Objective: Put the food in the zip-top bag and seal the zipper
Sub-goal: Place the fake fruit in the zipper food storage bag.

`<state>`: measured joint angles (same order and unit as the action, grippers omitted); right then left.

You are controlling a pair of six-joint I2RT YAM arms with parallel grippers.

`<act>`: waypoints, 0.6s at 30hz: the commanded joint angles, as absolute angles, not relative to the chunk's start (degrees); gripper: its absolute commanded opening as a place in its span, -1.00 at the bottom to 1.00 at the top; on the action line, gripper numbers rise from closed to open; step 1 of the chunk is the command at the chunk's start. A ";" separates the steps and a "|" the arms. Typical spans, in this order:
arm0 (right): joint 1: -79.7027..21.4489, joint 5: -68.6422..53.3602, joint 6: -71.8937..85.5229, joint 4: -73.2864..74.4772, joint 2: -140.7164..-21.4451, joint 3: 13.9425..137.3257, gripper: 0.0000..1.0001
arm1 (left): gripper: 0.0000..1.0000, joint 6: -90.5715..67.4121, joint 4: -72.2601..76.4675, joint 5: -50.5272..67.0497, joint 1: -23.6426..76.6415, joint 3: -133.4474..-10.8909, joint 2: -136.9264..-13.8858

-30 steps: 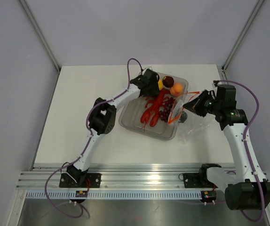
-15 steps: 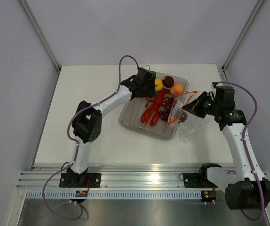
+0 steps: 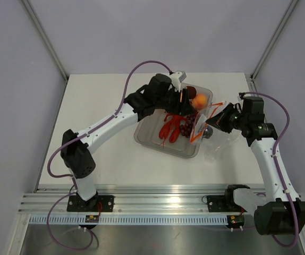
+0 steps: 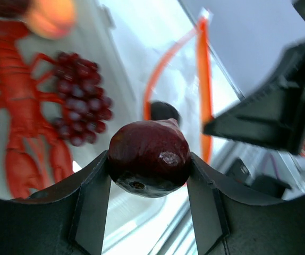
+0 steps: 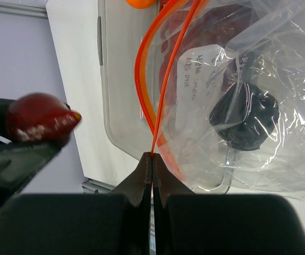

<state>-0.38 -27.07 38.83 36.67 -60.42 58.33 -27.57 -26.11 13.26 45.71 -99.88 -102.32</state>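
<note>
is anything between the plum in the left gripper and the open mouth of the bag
Nothing visible. The left gripper holds the plum facing the zip-top bag, whose zipper the right gripper pinches open; one dark piece lies inside.

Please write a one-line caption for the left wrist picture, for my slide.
Left claw holding a dark red plum before the open zip-top bag, with lobster and grapes in the tray.

This looks like a robotics laboratory test cell. A bare white counter (image 3: 104, 106) stands between plain grey wall panels (image 3: 152, 32) that are held by aluminium posts (image 3: 43, 37). The left arm (image 3: 112, 121) and the right arm (image 3: 272, 159) are bolted to an aluminium rail (image 3: 158, 194), with purple cables (image 3: 144, 62) hanging loose. The food is plastic, for example a toy lobster (image 3: 171, 125).
</note>
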 commanded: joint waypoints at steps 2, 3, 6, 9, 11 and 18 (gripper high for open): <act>-0.70 -27.51 38.14 35.68 -59.06 59.41 -1.00 | -1.00 -28.91 -20.75 25.82 47.55 -98.96 -102.39; -0.70 -27.60 38.14 35.86 -58.89 59.41 -1.00 | -1.00 -29.87 -20.31 26.36 47.72 -99.14 -103.52; -0.62 -27.77 38.06 36.30 -57.92 59.50 -1.00 | -1.00 -31.63 -18.90 29.08 48.51 -99.49 -105.55; -0.70 -28.12 37.97 36.47 -57.31 59.50 -1.00 | -0.97 -32.43 -18.46 29.53 49.30 -100.28 -106.96; -0.62 -28.65 38.14 36.65 -57.13 59.50 -1.00 | -0.95 -33.04 -18.54 29.62 49.57 -101.42 -108.54; -0.62 -30.14 38.32 36.91 -56.16 59.15 -1.00 | -0.92 -34.89 -17.93 29.00 50.45 -103.88 -112.32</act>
